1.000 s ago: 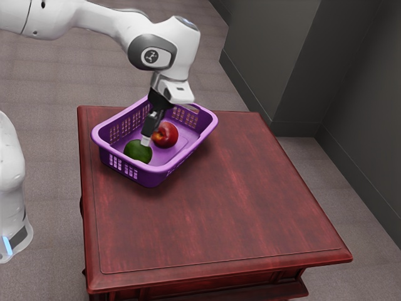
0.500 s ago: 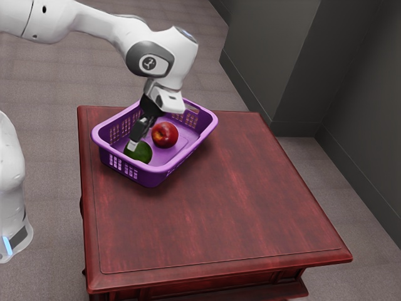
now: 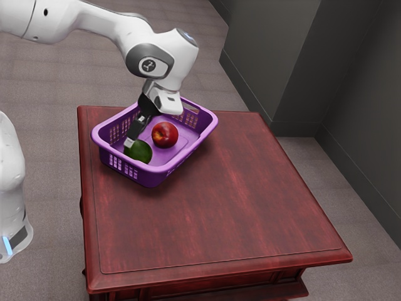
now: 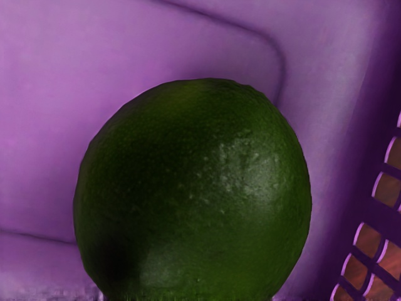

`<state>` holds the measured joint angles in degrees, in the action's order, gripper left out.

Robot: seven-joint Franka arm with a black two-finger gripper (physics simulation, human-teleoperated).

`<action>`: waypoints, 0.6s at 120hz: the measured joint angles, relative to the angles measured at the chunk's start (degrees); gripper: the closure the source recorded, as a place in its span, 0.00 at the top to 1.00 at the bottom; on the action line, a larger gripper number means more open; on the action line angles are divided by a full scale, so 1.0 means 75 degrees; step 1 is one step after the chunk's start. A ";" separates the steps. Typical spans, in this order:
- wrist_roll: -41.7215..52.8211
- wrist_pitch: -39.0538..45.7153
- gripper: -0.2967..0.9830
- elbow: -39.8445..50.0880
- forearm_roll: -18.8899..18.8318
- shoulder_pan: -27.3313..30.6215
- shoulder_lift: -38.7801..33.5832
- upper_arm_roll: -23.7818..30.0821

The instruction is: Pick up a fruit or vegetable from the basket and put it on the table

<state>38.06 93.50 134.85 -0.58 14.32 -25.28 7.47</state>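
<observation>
The dark red tabletop [image 3: 219, 219] comes nearest, carrying the purple basket [image 3: 150, 168]. Inside, by the basket's near end, sits the green fruit [image 3: 140, 152]. The claw [image 3: 130, 143] reaches down at it; how far open it is, or whether it has hold of anything, I cannot tell. Just beyond lies the red fruit [image 3: 165, 135].

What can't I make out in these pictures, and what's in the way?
- Green fruit's lower end: cut off by the wrist view's bottom edge.
- Part of that fruit behind the gripper: hidden by the gripper, exterior view.
- Basket floor beneath the fruit: hidden by the fruit, wrist view.
- Table's lower part: cut off by the exterior view's bottom edge.
</observation>
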 joint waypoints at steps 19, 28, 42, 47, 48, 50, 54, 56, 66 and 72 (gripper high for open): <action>-0.0250 0.0077 0.77 0.0000 -0.0159 0.0022 0.0035 -0.0018; -0.0353 0.0164 0.77 0.0021 -0.0190 0.0024 0.0141 -0.0024; -0.0488 0.0333 0.77 0.0055 -0.0213 0.0025 0.0283 -0.0031; -0.0531 0.0390 0.77 0.0092 -0.0217 0.0025 0.0317 -0.0033; -0.0539 0.0402 0.77 0.0102 -0.0217 0.0025 0.0322 -0.0033; -0.0555 0.0426 0.77 0.0123 -0.0218 0.0025 0.0329 -0.0034; -0.0585 0.0478 0.77 0.0168 -0.0217 0.0025 0.0344 -0.0034; -0.0600 0.0506 0.77 0.0193 -0.0217 0.0024 0.0348 -0.0035; -0.0673 0.0665 0.77 0.0276 -0.0208 0.0024 0.0358 -0.0035; -0.0723 0.0777 0.77 0.0294 -0.0199 0.0025 0.0360 -0.0035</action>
<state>32.63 99.33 137.05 -2.08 14.50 -22.58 7.21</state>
